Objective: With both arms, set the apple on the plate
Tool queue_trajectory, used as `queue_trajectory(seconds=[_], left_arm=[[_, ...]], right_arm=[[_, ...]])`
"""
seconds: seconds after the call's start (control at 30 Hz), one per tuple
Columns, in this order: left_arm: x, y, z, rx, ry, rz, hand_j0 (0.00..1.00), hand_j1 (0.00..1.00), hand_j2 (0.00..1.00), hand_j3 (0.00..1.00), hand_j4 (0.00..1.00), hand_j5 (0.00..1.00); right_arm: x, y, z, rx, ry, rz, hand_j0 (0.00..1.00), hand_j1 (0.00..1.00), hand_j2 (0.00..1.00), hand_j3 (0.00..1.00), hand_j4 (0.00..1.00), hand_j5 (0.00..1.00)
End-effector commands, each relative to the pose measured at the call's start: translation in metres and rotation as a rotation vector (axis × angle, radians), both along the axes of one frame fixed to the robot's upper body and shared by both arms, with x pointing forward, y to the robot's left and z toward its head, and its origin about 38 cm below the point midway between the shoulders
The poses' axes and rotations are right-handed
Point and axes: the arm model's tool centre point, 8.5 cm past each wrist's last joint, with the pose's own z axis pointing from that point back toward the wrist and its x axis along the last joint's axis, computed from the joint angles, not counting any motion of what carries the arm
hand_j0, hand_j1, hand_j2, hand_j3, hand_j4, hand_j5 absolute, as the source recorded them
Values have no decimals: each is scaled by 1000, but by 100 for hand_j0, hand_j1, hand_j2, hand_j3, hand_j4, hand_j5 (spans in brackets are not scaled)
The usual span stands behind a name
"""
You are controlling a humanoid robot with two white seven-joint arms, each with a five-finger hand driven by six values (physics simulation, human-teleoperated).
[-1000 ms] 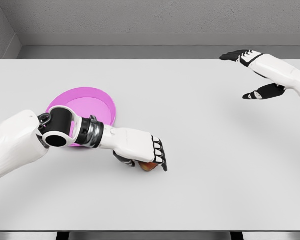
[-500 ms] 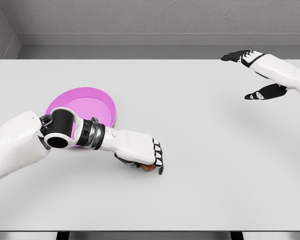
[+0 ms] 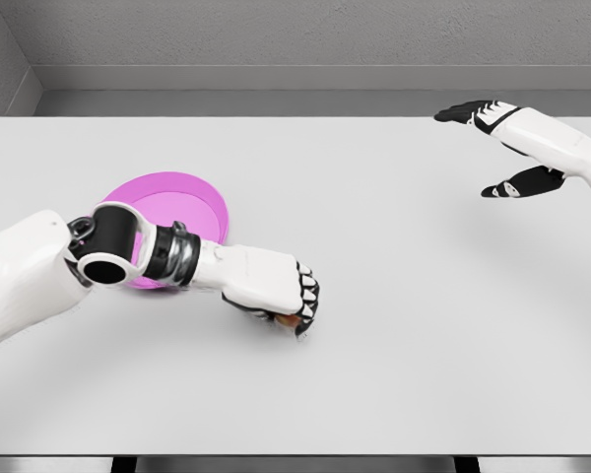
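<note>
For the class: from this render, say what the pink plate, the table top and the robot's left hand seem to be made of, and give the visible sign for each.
Pink plate: probably plastic, judging by its uniform magenta colour and soft satin sheen.
Table: smooth matte white, maybe laminate or painted board; no grain or reflections.
Left hand: glossy white hard shells, likely plastic, with darker, rubber-looking fingertips.

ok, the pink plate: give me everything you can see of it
The pink plate is round and shallow, glossy magenta with a raised rim and a paler flat floor, and looks like plastic. It lies flat on the white table, left of centre. The left arm's wrist crosses in front and hides its near edge. Nothing can be seen lying in it. The left hand is to its lower right, apart from it.
</note>
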Motion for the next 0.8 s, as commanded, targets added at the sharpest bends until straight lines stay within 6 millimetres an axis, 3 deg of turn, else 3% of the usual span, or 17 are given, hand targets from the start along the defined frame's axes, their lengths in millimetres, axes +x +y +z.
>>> queue_trajectory(seconds=[0.0, 0.13, 0.17, 0.4, 0.5, 0.63, 0.67, 0.73, 0.77], left_arm=[[10, 20, 17, -36, -1, 59, 47, 47, 47, 47, 47, 47], [30, 83, 58, -83, -33, 211, 44, 44, 44, 44, 44, 44], [33, 92, 60, -79, -38, 236, 44, 44, 44, 44, 44, 44], [81, 171, 39, -40, 17, 525, 45, 45, 45, 45, 45, 45], [83, 178, 32, -29, 30, 550, 47, 47, 47, 47, 47, 47], [83, 174, 29, -32, 40, 543, 58, 58, 58, 58, 58, 58], [83, 173, 29, -34, 40, 541, 63, 63, 63, 63, 63, 63], [83, 173, 29, -38, 42, 543, 95, 95, 95, 95, 95, 95], [83, 173, 29, -39, 42, 542, 100, 100, 100, 100, 100, 100]], right_arm=[[0, 0, 0, 7, 2, 0, 100, 100, 100, 100, 100, 100], [0, 0, 0, 7, 2, 0, 100, 100, 100, 100, 100, 100], [0, 0, 1, 7, 1, 0, 100, 100, 100, 100, 100, 100], [1, 0, 2, 7, -2, 0, 100, 100, 100, 100, 100, 100], [1, 0, 3, 7, -4, -1, 100, 100, 100, 100, 100, 100], [1, 0, 2, 7, -2, 0, 100, 100, 100, 100, 100, 100], [1, 0, 2, 7, -2, 0, 100, 100, 100, 100, 100, 100], [1, 0, 2, 7, -2, 0, 100, 100, 100, 100, 100, 100], [0, 0, 2, 7, -1, 0, 100, 100, 100, 100, 100, 100]])
